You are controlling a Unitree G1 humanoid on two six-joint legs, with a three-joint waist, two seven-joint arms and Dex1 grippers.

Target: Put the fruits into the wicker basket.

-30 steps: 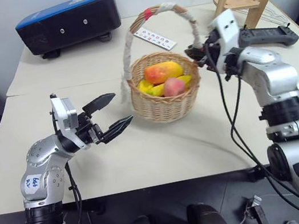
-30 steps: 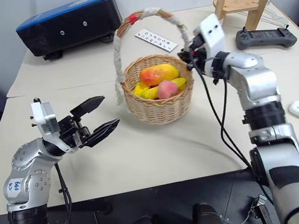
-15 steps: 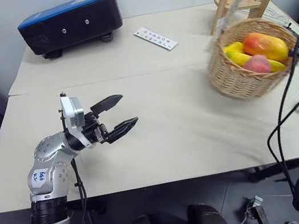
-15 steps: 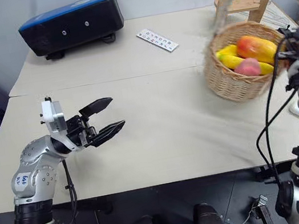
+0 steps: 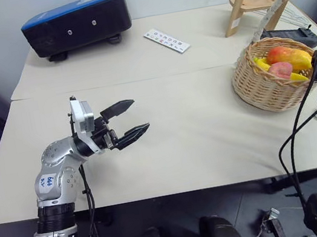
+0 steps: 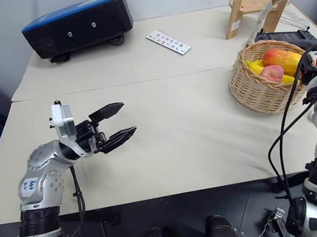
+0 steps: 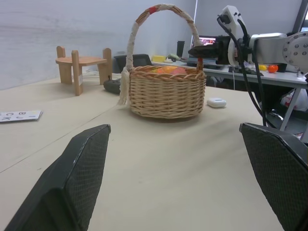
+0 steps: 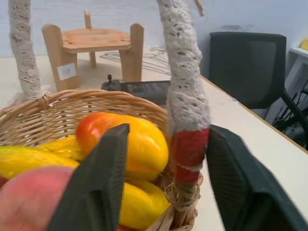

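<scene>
the wicker basket [image 6: 265, 84] stands on the beige table [image 6: 185, 132] near its right edge, upright, with its arched handle [image 7: 161, 9] wrapped in white tape and a red band at the top. inside it lie the mango [image 8: 127, 139], orange and yellow, the pink peach [image 6: 273, 73] just beside it, and yellow fruit [image 5: 262, 64] underneath and along the rim. the right gripper [image 8: 166, 159] sits at the basket's right side, its two black fingers [image 8: 103, 178] spread apart with the base of the handle, where a red band wraps it, standing between them; the fingers flank the handle with a gap on each side and do not pinch it. the left gripper [image 5: 126, 123] hovers over the bare middle of the table, well apart from the basket, pointing toward it with its fingers spread wide and nothing between them. behind the basket stand a small wooden stool [image 5: 247, 2] and a dark controller [image 5: 289, 35]. a white card strip [image 5: 164, 40] lies farther back, and a blue and black case [image 5: 75, 21] sits at the far left corner.
</scene>
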